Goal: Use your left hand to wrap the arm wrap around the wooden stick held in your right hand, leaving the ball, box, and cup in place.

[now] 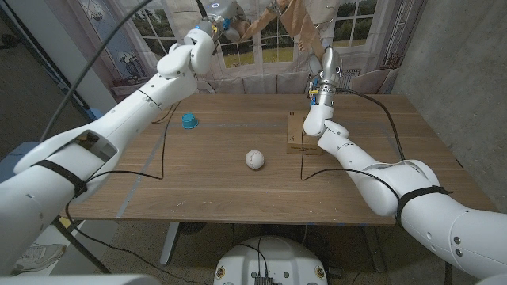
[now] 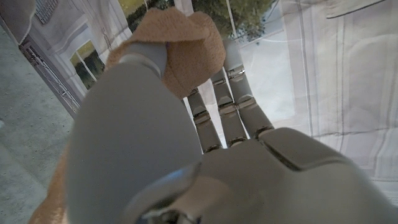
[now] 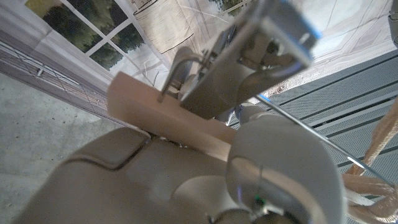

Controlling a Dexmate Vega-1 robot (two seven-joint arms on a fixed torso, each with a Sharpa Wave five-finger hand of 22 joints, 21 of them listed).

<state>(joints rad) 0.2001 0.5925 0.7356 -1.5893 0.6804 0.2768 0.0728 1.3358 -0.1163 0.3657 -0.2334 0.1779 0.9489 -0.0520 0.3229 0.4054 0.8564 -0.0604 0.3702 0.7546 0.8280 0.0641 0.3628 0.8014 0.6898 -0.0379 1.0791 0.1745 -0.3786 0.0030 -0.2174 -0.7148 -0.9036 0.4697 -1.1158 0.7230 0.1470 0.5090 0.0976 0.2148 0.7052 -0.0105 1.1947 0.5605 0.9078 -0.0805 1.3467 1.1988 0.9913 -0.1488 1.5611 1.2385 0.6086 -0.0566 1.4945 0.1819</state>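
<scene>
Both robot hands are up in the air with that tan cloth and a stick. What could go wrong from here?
The left hand holds the arm wrap by a small pinch, so the wrap might slip free. The right hand grips the wooden stick high above the table; pulling the wrap tight could twist it loose. A dropped stick might hit the box or nudge the ball.

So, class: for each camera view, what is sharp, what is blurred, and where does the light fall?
Head view: even light, soft shadows under the ball and cup, edges bowed by the lens. Left wrist view: left hand close and soft-focused, arm wrap lit warm. Right wrist view: right hand blurred, wooden stick pale against bright backdrop.
</scene>
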